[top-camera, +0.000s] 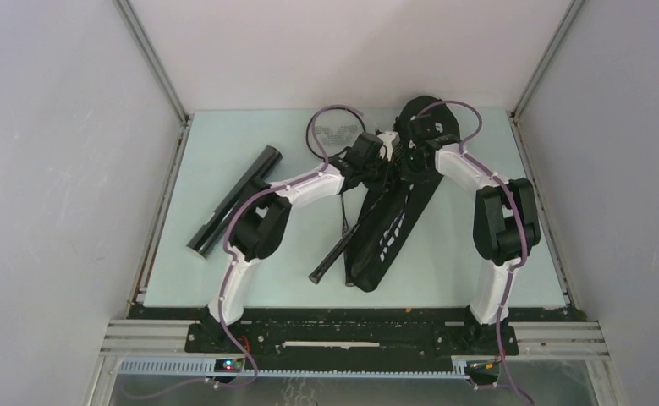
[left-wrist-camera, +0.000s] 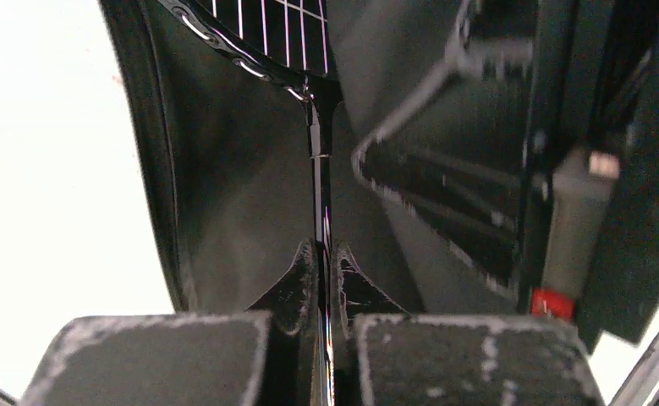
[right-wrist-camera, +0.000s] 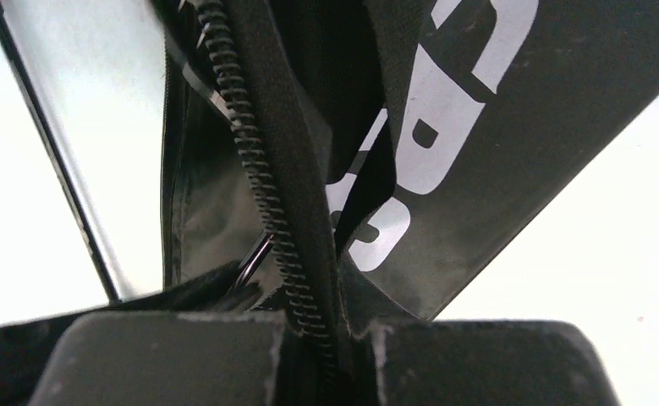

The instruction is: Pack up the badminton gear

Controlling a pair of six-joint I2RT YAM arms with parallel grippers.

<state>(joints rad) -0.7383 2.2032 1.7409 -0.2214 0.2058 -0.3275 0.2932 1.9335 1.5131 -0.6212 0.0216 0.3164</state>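
Found the left gripper (left-wrist-camera: 323, 275) clenched on the thin shaft of a racket (left-wrist-camera: 317, 169), close to its strung head, over the black bag (top-camera: 393, 224) at the far middle of the table (top-camera: 478, 254). Found the right gripper (right-wrist-camera: 321, 330) pinched on the bag's zipper edge (right-wrist-camera: 262, 169). Noted the tube (top-camera: 234, 200) lying well apart at left, and a racket handle (top-camera: 330, 258) just left of the bag.

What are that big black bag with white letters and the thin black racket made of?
The large black racket-shaped bag looks like coated fabric or vinyl: smooth, faintly sheeny, folding softly, with a black coil zipper, probably plastic. The thin black racket has a glossy, hard shaft that reflects light, perhaps graphite or painted metal; I cannot tell which.
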